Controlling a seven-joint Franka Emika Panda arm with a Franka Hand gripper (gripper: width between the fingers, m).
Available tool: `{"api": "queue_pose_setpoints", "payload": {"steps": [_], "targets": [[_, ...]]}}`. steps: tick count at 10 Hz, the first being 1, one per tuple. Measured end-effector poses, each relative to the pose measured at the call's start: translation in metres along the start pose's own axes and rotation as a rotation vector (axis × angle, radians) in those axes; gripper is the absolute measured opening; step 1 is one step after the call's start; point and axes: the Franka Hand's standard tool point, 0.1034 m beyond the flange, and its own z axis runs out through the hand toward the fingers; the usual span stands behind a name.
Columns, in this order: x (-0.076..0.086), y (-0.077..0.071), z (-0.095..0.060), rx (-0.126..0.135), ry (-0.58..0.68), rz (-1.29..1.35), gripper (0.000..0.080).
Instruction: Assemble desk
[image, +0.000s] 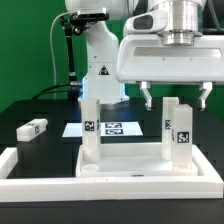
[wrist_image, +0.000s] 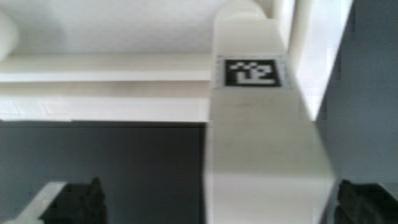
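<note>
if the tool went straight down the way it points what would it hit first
Probably the upright leg right below: the wrist view shows it between the open tool's fingers, so they would straddle it before reaching the top panel. Depth is uncertain.

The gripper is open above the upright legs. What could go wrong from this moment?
1. The gripper hangs open over an upright leg with a second leg close beside it; descending, a finger could knock one.
2. In the wrist view the upright leg sits nearer one finger, so closing may push it sideways on the top panel.
</note>
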Motion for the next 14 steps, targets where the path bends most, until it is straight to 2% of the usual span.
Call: {"api": "queue_pose_setpoints", "payload": {"steps": [1, 2, 3, 4, 8, 11, 12, 13, 14], "targets": [[0.003, 0.002, -0.004, -0.003, -0.093, 0.015, 0.0649], [0.007, 0.001, -0.005, 0.005, -0.153, 0.047, 0.0649], [0.009, -0.006, -0.004, 0.011, -0.175, 0.07, 0.0649], [0.011, -0.012, -0.001, 0.017, -0.149, 0.073, 0.0649], [-0.001, -0.032, 0.014, 0.024, -0.13, 0.09, 0.0649], [-0.002, -0.033, 0.015, 0.021, -0.132, 0.12, 0.064], [-0.002, -0.033, 0.015, 0.02, -0.133, 0.145, 0.0462], [-0.002, -0.033, 0.015, 0.014, -0.134, 0.224, 0.0462], [-0.002, -0.033, 0.016, 0.009, -0.134, 0.305, 0.0285]]}}
